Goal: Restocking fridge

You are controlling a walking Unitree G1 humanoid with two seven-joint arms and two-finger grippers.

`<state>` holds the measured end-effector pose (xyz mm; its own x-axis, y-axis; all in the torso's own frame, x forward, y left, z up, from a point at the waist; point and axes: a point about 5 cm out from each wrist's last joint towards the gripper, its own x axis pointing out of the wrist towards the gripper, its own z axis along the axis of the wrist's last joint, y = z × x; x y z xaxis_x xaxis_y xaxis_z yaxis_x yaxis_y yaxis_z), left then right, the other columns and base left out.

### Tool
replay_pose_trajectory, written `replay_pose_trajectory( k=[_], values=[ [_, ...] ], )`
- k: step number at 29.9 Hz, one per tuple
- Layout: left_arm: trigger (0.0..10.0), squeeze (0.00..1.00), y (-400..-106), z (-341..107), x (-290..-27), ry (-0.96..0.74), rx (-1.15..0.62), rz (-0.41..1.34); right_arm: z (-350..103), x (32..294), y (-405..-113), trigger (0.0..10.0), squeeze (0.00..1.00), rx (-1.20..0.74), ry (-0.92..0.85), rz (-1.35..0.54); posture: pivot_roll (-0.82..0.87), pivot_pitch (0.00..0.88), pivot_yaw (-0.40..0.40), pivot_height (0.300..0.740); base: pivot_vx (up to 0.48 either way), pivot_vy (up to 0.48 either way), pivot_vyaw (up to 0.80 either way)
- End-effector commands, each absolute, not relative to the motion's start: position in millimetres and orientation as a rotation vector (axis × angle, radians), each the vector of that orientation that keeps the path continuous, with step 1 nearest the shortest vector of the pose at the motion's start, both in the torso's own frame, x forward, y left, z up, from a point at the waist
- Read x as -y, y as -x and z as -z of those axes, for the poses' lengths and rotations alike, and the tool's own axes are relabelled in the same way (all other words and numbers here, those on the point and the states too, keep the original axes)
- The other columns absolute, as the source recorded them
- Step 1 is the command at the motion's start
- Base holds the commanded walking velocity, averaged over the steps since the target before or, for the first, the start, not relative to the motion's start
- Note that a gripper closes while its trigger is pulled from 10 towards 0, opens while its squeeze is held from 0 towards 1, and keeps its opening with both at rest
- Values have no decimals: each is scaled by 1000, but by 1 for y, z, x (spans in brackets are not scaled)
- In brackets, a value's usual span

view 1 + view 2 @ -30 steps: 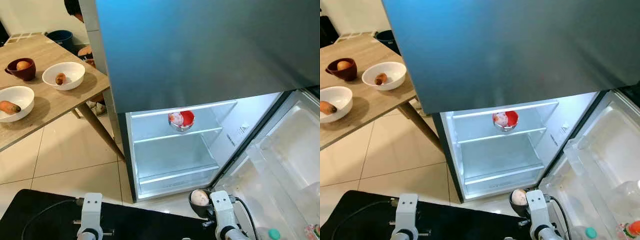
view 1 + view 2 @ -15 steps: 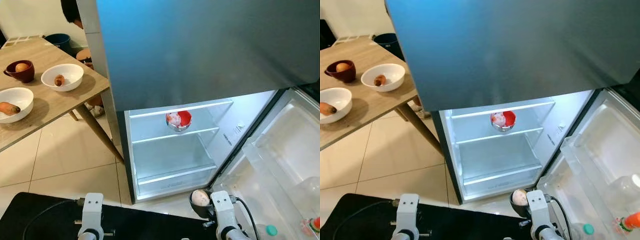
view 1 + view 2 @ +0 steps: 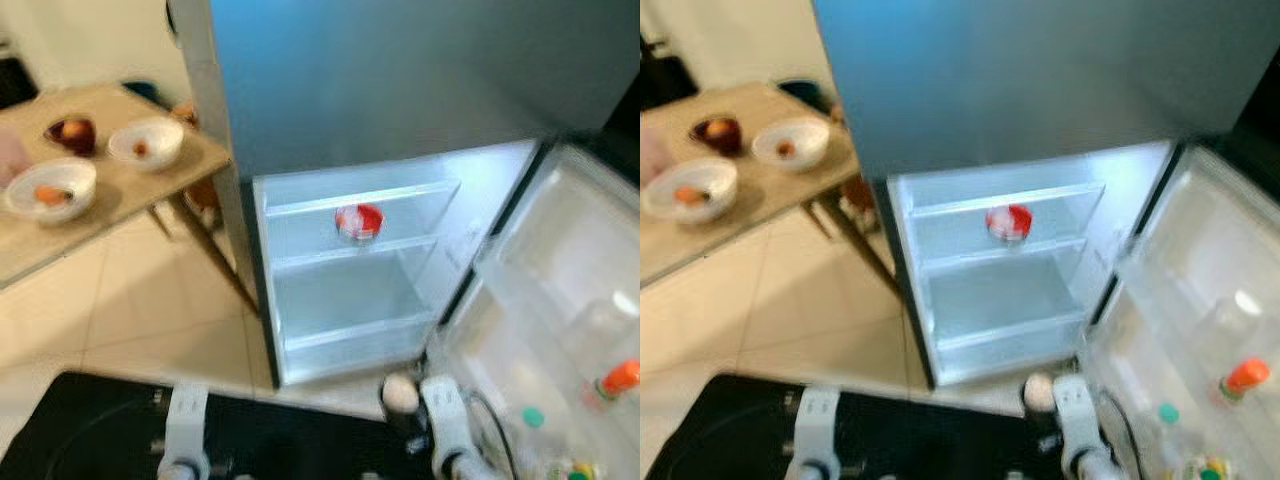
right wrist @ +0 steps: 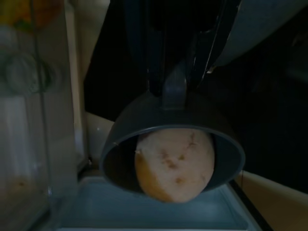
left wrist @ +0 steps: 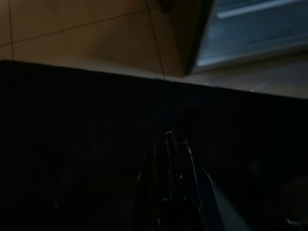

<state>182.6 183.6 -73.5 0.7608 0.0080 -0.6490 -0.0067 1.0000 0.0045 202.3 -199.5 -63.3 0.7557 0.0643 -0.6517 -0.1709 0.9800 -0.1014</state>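
The right gripper (image 4: pixel 175 79) pinches the handle of a dark cup (image 4: pixel 171 144) holding a potato (image 4: pixel 174 163), near the open fridge (image 3: pixel 350 260). The left gripper (image 5: pixel 171 159) fingers are pressed together.

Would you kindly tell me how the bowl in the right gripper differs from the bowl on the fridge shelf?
The dark grey bowl hangs gripped by its handle in the right gripper; the red bowl rests on a fridge shelf. The dark grey bowl holds a pale potato; the red bowl's contents are blurred. Both hold food.
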Motion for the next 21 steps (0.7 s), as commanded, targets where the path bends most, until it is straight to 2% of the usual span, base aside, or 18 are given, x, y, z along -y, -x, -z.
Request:
replay_pose_trajectory(
  k=[1,9,21],
  values=[
    [10000,0,-181,74,-184,-4,-710,-8,64,199,-201,10000,0,-704,159,-131,-114,95,-11,736,-330,0,0],
    [10000,0,-181,74,-184,-3,-711,-11,64,200,-201,10000,0,-705,162,-130,-114,95,-12,736,-286,0,0],
    [10000,0,-182,75,-185,-10,-722,-29,63,201,-202,10000,0,-703,164,-127,-117,107,-13,736,0,0,0]
  ],
)
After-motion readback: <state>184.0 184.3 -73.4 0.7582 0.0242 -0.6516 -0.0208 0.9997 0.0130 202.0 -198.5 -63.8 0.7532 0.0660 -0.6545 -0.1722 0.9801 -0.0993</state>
